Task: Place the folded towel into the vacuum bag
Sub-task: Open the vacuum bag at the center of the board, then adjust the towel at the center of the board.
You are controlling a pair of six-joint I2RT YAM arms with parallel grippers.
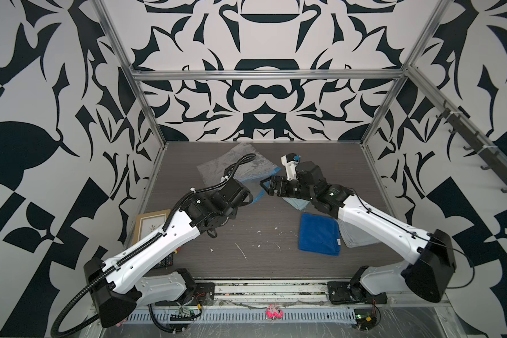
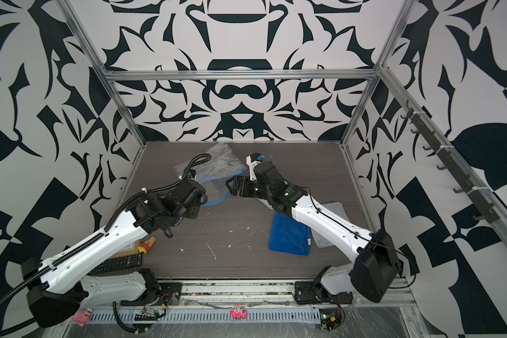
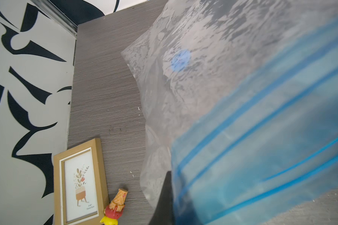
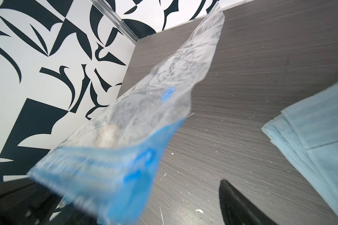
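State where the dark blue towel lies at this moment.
In both top views the dark blue towel lies flat on the table's right half, near the front, against the grey towels.

Clear vacuum bag [image 1: 214, 168], blue zip strip [image 3: 261, 152]; grey woodgrain table [image 1: 246, 231].

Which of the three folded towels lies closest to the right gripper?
The light blue towel, just beside the right gripper; the dark blue towel and the grey towel lie farther from it.

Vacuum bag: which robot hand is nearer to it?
Left. The left hand is shut on the blue zip end of the vacuum bag; the right hand hangs open just beside that end.
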